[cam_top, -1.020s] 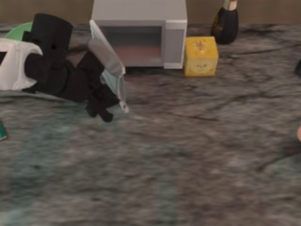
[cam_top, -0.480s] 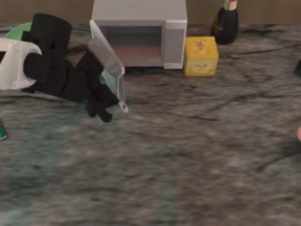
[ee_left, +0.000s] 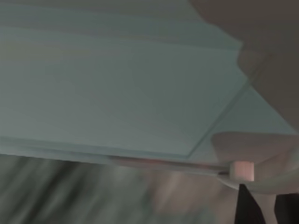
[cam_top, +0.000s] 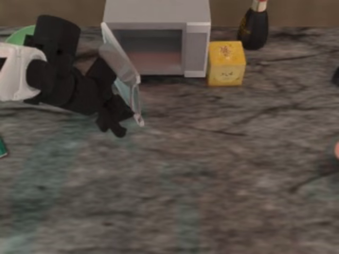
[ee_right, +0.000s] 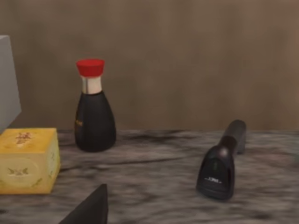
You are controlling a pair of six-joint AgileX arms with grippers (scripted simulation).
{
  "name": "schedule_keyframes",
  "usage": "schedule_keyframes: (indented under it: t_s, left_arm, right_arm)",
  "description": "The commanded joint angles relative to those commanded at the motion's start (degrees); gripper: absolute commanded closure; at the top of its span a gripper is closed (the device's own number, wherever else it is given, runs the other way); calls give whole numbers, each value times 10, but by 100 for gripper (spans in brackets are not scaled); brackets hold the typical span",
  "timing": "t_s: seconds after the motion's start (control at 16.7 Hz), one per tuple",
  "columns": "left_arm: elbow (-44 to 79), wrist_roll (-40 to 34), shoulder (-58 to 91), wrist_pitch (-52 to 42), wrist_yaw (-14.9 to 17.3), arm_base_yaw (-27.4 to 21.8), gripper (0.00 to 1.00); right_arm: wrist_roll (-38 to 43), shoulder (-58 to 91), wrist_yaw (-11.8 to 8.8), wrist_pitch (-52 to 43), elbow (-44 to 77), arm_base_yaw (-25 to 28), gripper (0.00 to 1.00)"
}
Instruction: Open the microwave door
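The silver-grey microwave (cam_top: 159,13) stands at the back of the table, its cavity showing. The microwave door (cam_top: 123,74) is swung out to the left, hinged at the oven's left corner and standing well clear of the front. My left gripper (cam_top: 117,119) is at the door's free outer edge, its fingers apart, with the black arm lying behind the panel. The left wrist view is almost filled by the door's pale translucent window (ee_left: 117,93), and a dark fingertip (ee_left: 247,210) touches its frame. My right gripper (ee_right: 93,210) is parked off the right side, far from the oven.
A yellow cube (cam_top: 226,62) sits just right of the microwave's control panel, with a dark red-capped bottle (cam_top: 254,26) behind it. A black handheld scanner (ee_right: 219,163) lies toward the right. A green object (cam_top: 21,34) shows behind my left arm.
My left arm has shifted very slightly to the left while staying at the door's edge. The door's angle looks almost unchanged.
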Motion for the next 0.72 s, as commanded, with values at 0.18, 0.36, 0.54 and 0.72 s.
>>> schedule_keyframes:
  t_s: [0.18, 0.36, 0.54, 0.72]
  left_arm:
    - [0, 0, 0, 0, 0, 0, 100]
    - [0, 0, 0, 0, 0, 0, 100]
    - [-3, -2, -1, -1, 3, -3, 100]
    - [-1, 13, 2, -9, 9, 3, 100]
  right_arm:
    - [0, 0, 0, 0, 0, 0, 0]
    - [0, 0, 0, 0, 0, 0, 0]
    - [0, 0, 0, 0, 0, 0, 0]
    - [0, 0, 0, 0, 0, 0, 0]
